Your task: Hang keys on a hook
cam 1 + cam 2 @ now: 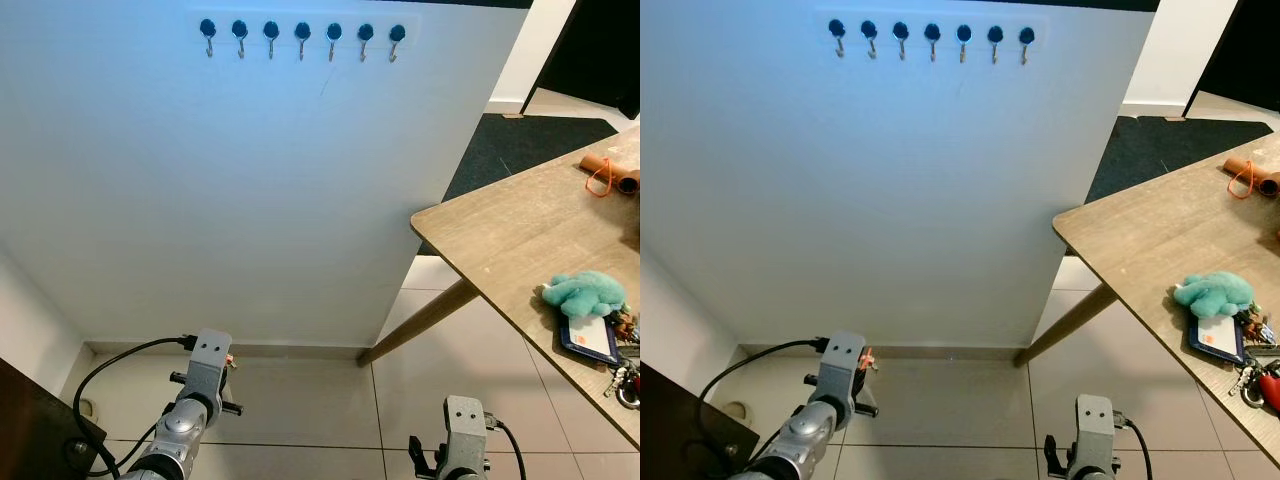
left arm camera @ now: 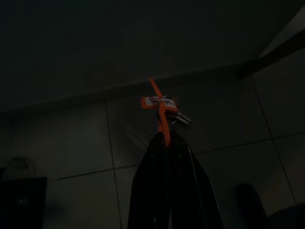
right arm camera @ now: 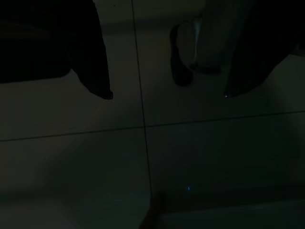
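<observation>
So I'm standing in front of the white wall (image 1: 250, 190) with my left gripper (image 2: 166, 138) held low over the tiled floor (image 1: 300, 410), and it's pinching a small set of keys (image 2: 164, 110) by the orange strap, fingers closed tight on it. In the left wrist view the key ring and a little orange tag are sticking out just past my fingertips, pretty dark down there though. From the head camera I'm only seeing a bit of orange peeking out beside the wrist.

The row of hooks (image 1: 302, 36) is sitting high up on the wall, seven of them with dark round bases, well above where I'm holding the keys.

My right gripper (image 3: 167, 93) is hanging down over the floor tiles with its two fingers spread apart and nothing between them.

Off to my right the wooden table (image 1: 500, 240) is carrying a teal plush toy (image 1: 585, 293) with a card holder (image 1: 588, 339) and another bunch of keys attached, plus an orange-looped thing (image 1: 603, 176) at the far end.
</observation>
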Motion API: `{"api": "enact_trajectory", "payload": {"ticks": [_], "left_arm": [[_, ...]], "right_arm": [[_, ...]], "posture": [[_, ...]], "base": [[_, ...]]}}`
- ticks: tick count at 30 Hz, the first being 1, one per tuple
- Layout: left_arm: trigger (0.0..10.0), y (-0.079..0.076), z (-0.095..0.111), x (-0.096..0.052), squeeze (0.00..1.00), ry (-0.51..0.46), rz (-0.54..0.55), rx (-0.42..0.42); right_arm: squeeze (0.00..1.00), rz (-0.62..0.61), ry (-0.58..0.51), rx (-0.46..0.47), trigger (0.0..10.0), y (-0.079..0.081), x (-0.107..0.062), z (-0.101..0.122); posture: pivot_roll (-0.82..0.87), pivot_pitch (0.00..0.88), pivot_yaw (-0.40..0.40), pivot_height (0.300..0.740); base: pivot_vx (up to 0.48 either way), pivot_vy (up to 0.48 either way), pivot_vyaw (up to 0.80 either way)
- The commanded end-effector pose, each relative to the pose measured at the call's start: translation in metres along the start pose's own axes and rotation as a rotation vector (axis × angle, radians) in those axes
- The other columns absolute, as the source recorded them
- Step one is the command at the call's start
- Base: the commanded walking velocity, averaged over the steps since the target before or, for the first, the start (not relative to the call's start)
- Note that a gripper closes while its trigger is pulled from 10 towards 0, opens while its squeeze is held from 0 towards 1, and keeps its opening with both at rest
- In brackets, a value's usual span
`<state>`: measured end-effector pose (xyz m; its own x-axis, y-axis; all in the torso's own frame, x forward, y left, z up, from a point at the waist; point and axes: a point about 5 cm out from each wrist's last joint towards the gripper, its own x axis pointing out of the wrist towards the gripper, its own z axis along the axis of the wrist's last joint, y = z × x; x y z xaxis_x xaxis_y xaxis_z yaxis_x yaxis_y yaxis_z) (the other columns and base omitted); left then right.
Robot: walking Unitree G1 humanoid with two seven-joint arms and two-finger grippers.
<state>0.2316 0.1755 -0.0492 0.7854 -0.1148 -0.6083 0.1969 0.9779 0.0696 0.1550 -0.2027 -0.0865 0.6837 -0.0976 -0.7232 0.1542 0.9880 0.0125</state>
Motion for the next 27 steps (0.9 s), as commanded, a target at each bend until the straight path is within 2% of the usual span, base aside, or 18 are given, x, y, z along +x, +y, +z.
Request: {"api": "enact_trajectory", "payload": {"ticks": [1,14,27], "left_arm": [[10.0,-0.0062,-0.0006,0.0007,0.00,0.001,-0.011,-0.012],[10.0,-0.0060,-0.0002,0.0007,0.00,-0.002,-0.008,-0.003],[10.0,0.0012,-0.0002,-0.0001,0.00,-0.002,0.029,-0.003]], "right_arm": [[0.00,-0.002,0.011,-0.003,10.0,-0.0013,-0.0003,-0.0014],[0.00,0.009,0.006,-0.013,10.0,0.0024,0.0008,0.0005],[0.00,0.013,0.006,-0.027,10.0,0.0027,0.0012,0.0013]], "posture": [[0.03,0.012,-0.040,0.740],[0.04,0.003,-0.040,0.740],[0.05,0.000,-0.047,0.740]], "base": [[0.304,0.000,0.00],[0.332,0.000,0.00],[0.339,0.000,0.00]]}}
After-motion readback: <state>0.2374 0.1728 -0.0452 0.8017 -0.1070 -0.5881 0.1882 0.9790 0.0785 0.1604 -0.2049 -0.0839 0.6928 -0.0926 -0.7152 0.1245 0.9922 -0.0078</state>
